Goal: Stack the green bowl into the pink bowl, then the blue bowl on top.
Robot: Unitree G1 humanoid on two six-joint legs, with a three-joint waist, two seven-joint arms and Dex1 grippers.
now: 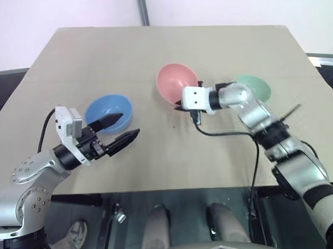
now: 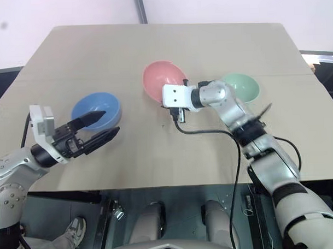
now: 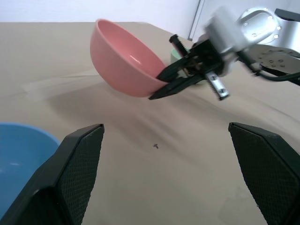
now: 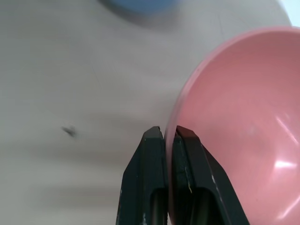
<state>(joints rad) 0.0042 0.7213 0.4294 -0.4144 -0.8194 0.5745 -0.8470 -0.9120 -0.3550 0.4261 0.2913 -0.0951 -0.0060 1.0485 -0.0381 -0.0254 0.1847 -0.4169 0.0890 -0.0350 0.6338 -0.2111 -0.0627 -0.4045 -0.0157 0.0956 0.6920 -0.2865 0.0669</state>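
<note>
Pinching the near rim of the small salmon-pink plastic bowl [image 1: 177, 82] at table centre with the right gripper [image 4: 169, 136] clamped tight, tilting it, leaving the mint-green plastic bowl [image 1: 256, 86] partly hidden behind that arm, far right, the sky-blue plastic bowl [image 1: 108, 112] left, unstacked, beside the wide-open, empty left gripper [image 1: 121, 131].

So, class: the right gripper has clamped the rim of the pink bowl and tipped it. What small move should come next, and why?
Probably set the pink bowl level on the table. The right gripper is shut on its rim, and the bowl is tilted off the surface. The green bowl sits just beyond it and must go into the pink one, so pink needs to rest flat.
</note>
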